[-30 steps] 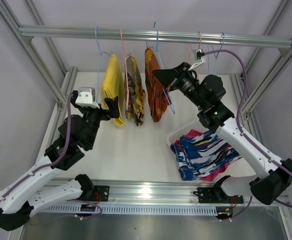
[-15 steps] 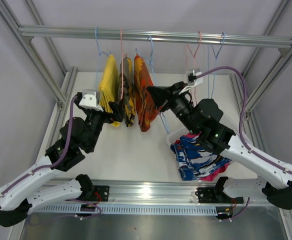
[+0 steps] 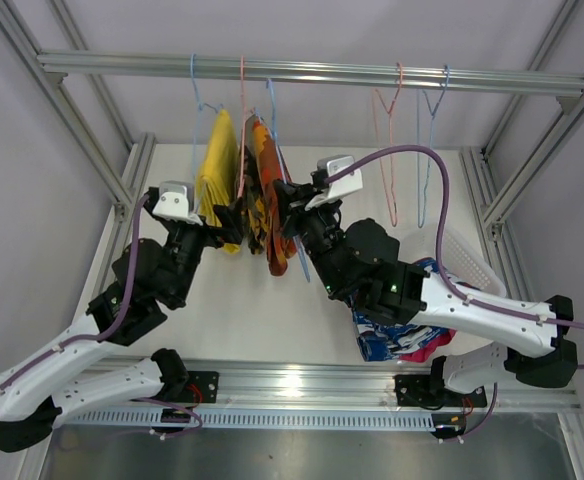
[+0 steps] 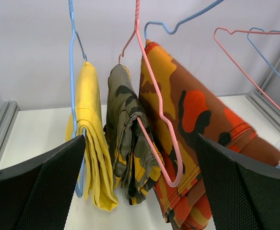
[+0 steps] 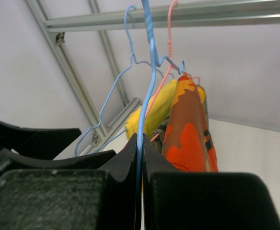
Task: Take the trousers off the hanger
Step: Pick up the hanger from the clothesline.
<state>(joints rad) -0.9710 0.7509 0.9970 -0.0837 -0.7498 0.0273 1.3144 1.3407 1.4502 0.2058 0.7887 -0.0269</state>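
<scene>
From above, the yellow trousers [image 3: 217,165], camouflage trousers [image 3: 252,205] and orange-red trousers [image 3: 275,215] hang bunched together left of centre. The left gripper [image 3: 232,215] is low beside the yellow pair and the right gripper [image 3: 290,200] is against the orange-red pair. In the left wrist view the jaws are spread wide, with all three pairs framed between them, farther off. In the right wrist view the jaws are clenched on the blue hanger [image 5: 149,62] wire, with the orange-red pair just right of it.
</scene>
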